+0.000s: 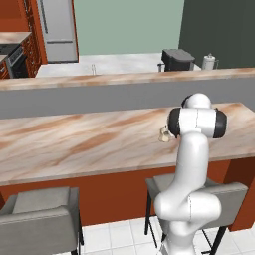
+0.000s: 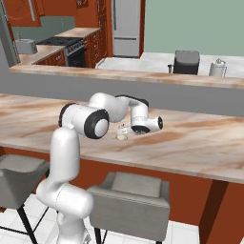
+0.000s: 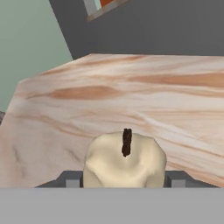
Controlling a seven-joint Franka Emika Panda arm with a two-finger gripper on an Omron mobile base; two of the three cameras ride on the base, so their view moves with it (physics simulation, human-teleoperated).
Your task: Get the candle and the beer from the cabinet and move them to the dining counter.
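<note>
1. My gripper point(image 3: 124, 180) pinches the candle point(image 3: 124, 159) between both fingers point(image 3: 70, 179).
2. I see the candle upright on the dining counter point(image 2: 200, 138), wick up.
3. Two grey stools point(image 1: 42, 216) stand below the slab.

- The white arm rises from the base, bends at a dark-jointed elbow and folds forward over the front part of the dining counter point(image 2: 200, 143).
- In the right base view the forearm runs level above the slab and the wrist turns down, so the gripper point(image 2: 125, 134) sits low, just over the surface.
- In the hand view the two fingertips point(image 3: 70, 180) stand on either side of the candle point(image 3: 124, 164), pressed against its sides, jaws partly parted around it.
</note>
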